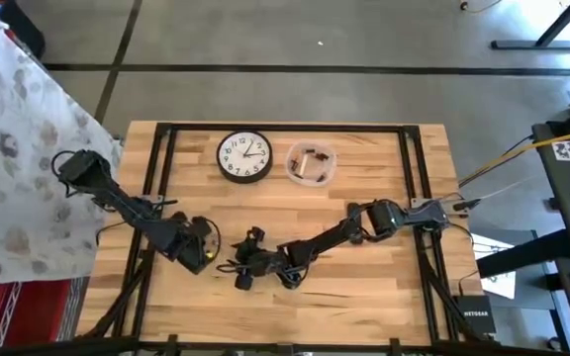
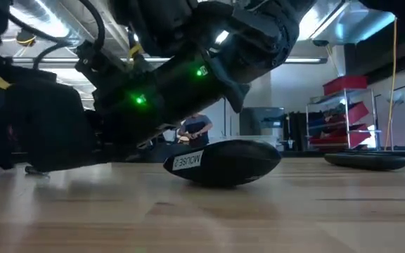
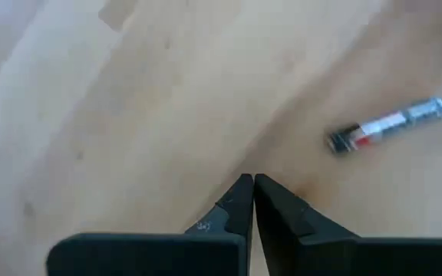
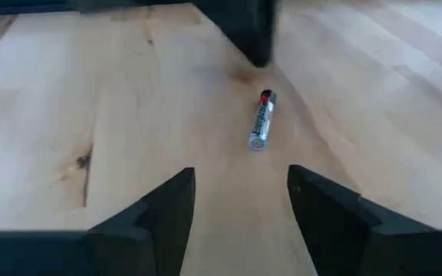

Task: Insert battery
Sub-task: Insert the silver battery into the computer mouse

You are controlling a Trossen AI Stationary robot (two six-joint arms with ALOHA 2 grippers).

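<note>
Low over the pale wooden counter (image 4: 90,115), the right pincer (image 4: 240,201) is spread — a slim silver battery with a red-and-black end (image 4: 261,120) lies just ahead. Beyond it, the left pincer (image 3: 252,198) is pressed together, empty — battery nearby.

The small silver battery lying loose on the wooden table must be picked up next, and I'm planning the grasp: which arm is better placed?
Probably the right. Its right gripper is open, with the small silver battery lying just ahead between its fingers. The left gripper is shut, with the battery off to one side.
</note>
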